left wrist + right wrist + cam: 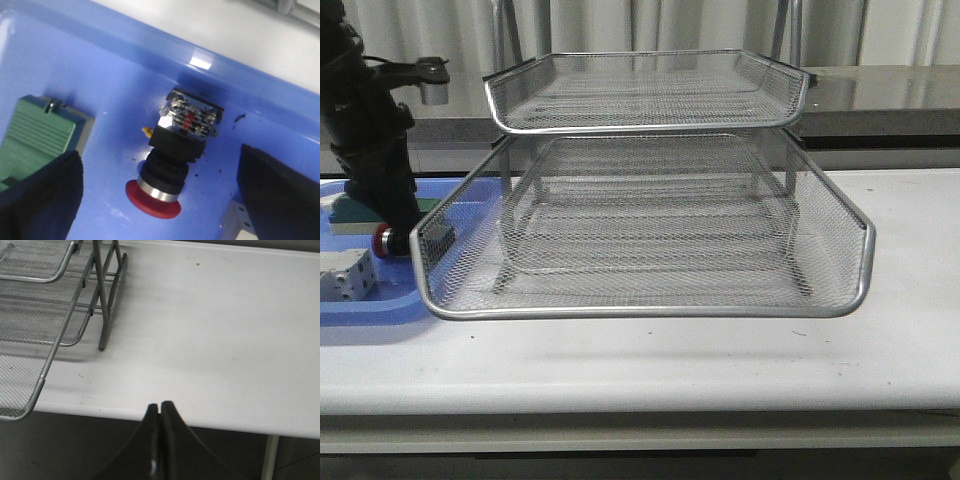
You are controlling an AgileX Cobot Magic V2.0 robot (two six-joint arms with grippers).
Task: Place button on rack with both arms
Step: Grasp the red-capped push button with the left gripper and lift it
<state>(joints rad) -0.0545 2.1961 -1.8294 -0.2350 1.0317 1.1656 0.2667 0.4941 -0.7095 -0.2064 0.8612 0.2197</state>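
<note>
While the left arm hangs over the blue tray, nothing is held yet, so the risks all lie in the pick.

Button: the button (pixel 172 160) lies on its side on the floor of the blue tray (pixel 125 65), red cap toward the camera, terminal end toward the tray wall; in the front view its red cap (pixel 383 240), collar and black neck peek out beside the rack's corner, and its body shows through the mesh.

Left gripper: the left gripper (pixel 160 195) stands wide apart, one finger either side of the button, touching neither it nor, as far as I can tell, the tray.

Right gripper: the right gripper (pixel 159 412) is pressed together and empty, off the table's near edge, well apart from the rack (pixel 45 315).

Slip risk: the round cap and collar could roll or squirt out if the fingers meet there, not on the square body.

Crowding risk: the green block (pixel 42 132) sits near one finger, and a pale part is near the other; either may be nudged or pinched.

Rack risk: the rack (pixel 650 250) rim is just beside the pick spot, so a careless lift could clip it.
</note>
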